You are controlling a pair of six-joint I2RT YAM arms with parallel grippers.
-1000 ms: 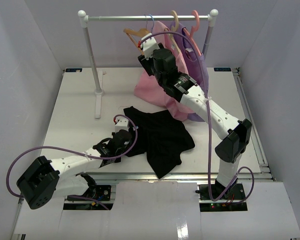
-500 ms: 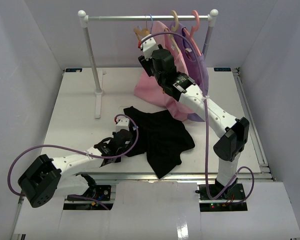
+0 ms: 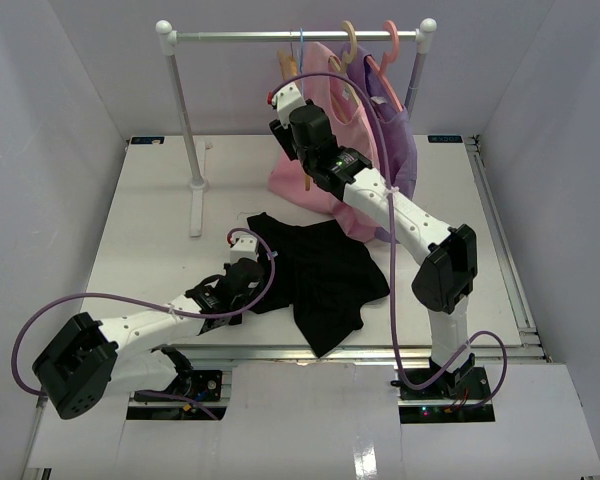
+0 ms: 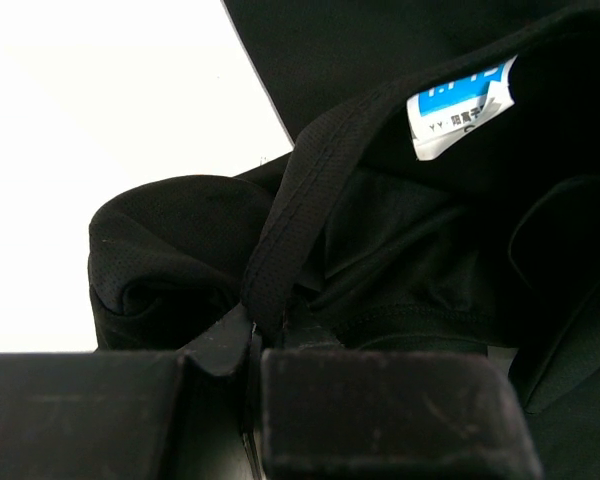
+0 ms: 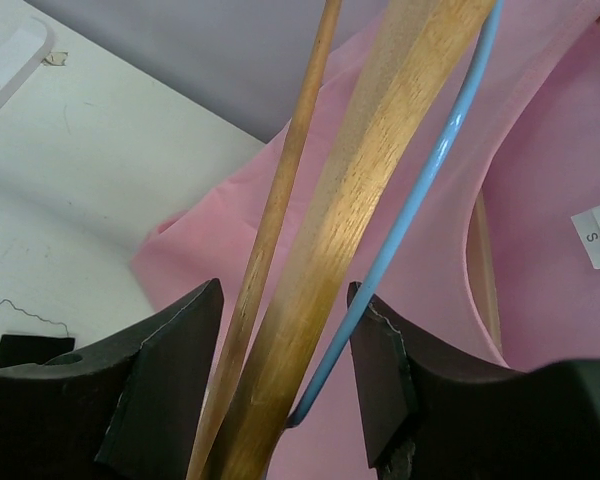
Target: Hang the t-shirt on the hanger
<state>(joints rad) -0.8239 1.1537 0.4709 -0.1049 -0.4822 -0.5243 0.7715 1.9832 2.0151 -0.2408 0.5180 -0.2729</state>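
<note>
Left gripper (image 4: pixel 255 345): narrow, pinching the neckband of the t-shirt (image 3: pixel 325 275), which lies crumpled on the table (image 3: pixel 150 230). Right gripper (image 5: pixel 285 295): jaws partly apart, straddling the hanger (image 5: pixel 420 190), blue wire and wooden bars, beside the pink garment (image 5: pixel 540 150).

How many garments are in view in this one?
3. The t-shirt lies crumpled on the table; the pink garment and the purple garment hang side by side on the rail. Another could hide behind those.

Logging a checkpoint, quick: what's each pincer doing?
Left pincer: closed on the t-shirt.
Right pincer: straddles the hanger and wooden hanger; grip cannot be told.
</note>
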